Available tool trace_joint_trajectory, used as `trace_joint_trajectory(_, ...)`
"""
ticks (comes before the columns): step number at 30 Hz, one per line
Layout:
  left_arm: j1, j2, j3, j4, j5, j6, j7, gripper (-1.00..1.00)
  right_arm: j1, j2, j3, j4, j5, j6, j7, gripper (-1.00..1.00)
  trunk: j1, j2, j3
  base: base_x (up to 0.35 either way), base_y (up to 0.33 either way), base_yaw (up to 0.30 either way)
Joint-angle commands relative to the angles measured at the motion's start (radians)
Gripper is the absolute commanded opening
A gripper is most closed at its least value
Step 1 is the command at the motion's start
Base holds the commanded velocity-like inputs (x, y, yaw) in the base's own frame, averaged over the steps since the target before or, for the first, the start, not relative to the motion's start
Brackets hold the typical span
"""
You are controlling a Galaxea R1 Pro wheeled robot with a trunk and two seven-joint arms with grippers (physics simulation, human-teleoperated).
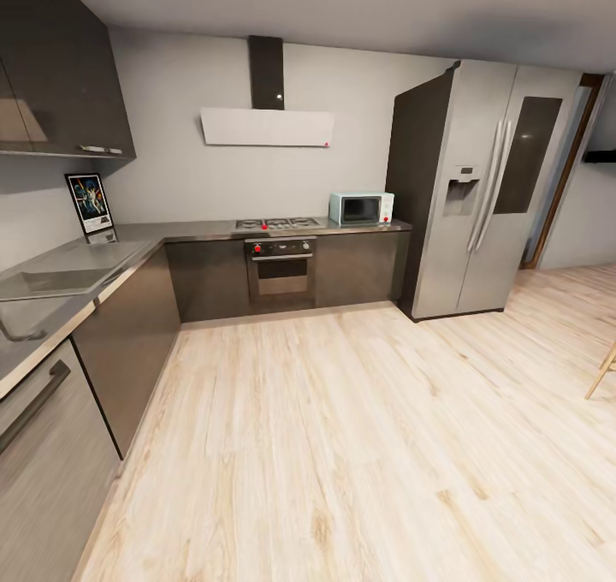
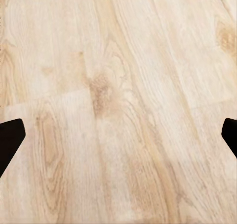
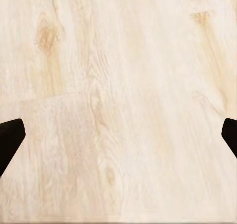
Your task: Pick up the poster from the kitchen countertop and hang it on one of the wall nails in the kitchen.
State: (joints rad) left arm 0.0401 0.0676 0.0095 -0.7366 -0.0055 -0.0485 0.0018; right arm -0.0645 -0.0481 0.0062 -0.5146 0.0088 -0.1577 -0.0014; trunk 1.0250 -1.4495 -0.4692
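The poster point(image 1: 90, 203) leans at the countertop's point(image 1: 205, 229) far corner; both hands, left point(image 2: 118, 135) and right point(image 3: 118, 135), spread empty over floor point(image 1: 342, 445); a hasty approach risks toppling it.

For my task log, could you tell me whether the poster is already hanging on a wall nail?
No, the poster stands on the kitchen countertop in the corner, leaning against the wall.

Head view across kitchen; both wrist views down at floor point(image 2: 118, 85).
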Motion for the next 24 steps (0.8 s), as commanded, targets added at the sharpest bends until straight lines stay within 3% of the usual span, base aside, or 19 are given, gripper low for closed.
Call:
trace_joint_trajectory(1, 0.000, 0.000, 0.001, 0.001, -0.001, -0.001, 0.000, 1.00, 0.000, 0.000, 0.001, 0.004, 0.001, -0.003, 0.000, 1.00, 0.000, 0.000, -0.001, 0.000, 0.000, 0.000)
trace_joint_trajectory(15, 0.000, 0.003, 0.004, 0.009, -0.001, -0.001, 0.001, 1.00, 0.000, -0.001, 0.000, 0.010, 0.000, -0.003, 0.000, 1.00, 0.000, 0.000, -0.001, 0.265, -0.085, 0.004)
trace_joint_trajectory(24, 0.000, 0.003, 0.004, 0.009, -0.001, -0.001, 0.001, 1.00, 0.000, 0.000, -0.001, 0.010, 0.000, -0.003, -0.001, 1.00, 0.000, 0.000, -0.001, 0.324, -0.128, 0.224)
